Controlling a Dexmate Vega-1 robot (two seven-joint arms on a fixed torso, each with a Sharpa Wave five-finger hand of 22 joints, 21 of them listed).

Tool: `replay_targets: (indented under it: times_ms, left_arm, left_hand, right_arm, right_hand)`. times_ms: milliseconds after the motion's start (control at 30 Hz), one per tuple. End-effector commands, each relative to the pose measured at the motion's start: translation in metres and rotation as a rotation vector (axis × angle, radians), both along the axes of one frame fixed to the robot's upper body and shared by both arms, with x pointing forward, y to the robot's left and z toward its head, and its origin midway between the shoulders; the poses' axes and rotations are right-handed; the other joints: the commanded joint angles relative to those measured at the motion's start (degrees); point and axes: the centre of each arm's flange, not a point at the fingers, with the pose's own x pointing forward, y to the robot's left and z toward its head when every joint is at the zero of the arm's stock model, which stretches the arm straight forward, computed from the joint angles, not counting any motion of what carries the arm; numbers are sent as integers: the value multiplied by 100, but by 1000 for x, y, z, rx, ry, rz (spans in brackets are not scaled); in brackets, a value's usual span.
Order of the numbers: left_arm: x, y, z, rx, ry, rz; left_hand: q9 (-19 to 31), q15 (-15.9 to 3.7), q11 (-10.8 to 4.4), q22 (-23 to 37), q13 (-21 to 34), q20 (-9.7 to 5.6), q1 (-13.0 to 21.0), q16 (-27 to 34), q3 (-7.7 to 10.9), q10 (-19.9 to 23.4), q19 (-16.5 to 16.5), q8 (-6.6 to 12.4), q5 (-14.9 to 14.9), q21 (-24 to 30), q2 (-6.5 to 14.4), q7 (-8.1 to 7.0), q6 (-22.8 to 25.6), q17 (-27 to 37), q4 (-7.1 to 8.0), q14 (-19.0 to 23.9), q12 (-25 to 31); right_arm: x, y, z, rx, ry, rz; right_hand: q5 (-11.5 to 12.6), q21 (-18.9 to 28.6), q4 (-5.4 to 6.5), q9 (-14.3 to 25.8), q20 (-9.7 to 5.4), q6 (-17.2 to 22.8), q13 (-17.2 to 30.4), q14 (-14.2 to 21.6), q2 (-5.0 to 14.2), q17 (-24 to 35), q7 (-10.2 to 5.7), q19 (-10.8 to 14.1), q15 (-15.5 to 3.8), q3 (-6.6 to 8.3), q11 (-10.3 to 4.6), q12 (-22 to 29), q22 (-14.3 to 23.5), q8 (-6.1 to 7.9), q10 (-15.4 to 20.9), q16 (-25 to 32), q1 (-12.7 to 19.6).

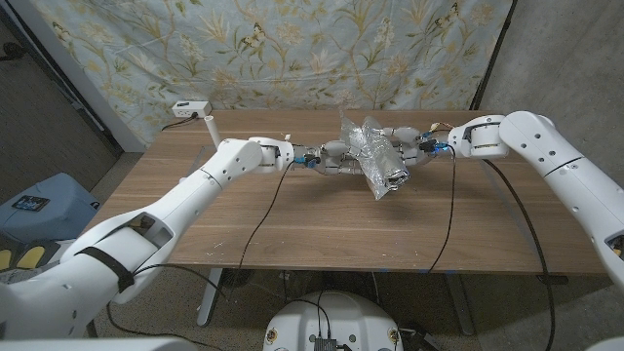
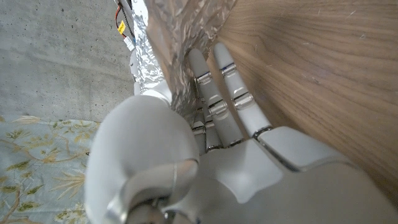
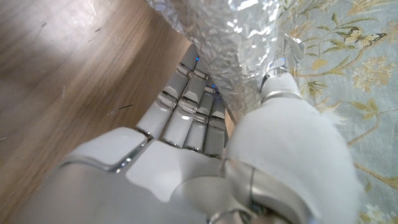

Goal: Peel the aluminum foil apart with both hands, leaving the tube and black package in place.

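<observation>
In the upper middle of the head view the crumpled aluminum foil [image 1: 373, 156] sits lifted between both hands, near the far edge of the wooden table [image 1: 292, 224]; the left hand [image 1: 336, 156] grips its left side, the right hand [image 1: 405, 146] grips its right side; a rolled end of foil dips toward the centre of the frame. In the left wrist view the fingers [image 2: 214, 99] lie against the foil [image 2: 180, 37], close over the wood; in the right wrist view the fingers [image 3: 186, 99] press into the foil [image 3: 230, 37]. The near half of the table lies open; a white power strip [image 1: 190, 107] sits at the far left corner; a floral cloth [image 1: 292, 49] hangs behind.
</observation>
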Motion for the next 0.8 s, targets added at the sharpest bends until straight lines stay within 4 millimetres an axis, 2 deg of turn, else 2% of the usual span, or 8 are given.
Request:
replay_targets:
  times_ms: [33,800]
  left_arm:
    - [0,3,4,25,-20,-14]
    - [0,7,8,72,-40,-4]
  left_hand:
    - [55,17,-42,-1,11,-9,-34,0,-8,8,-21,28,40,57,14,17,58,28,23,-9,-31]
    - [99,33,-32,-2,-8,-11,-73,-13,-41,-23,-71,2,44,116,3,13,54,114,16,-28,-88]
  right_arm:
    - [0,-5,-13,101,-5,18]
    - [1,-6,-36,259,-38,61]
  right_hand:
    - [26,-20,-15,18,23,6,-6,-13,802,28,-11,-26,-4,-2,-71,-12,2,14,30,10,764]
    - [9,-29,-32,13,27,15,-21,-51,732,25,-14,-56,9,-64,-54,-54,-2,-6,-23,-5,680]
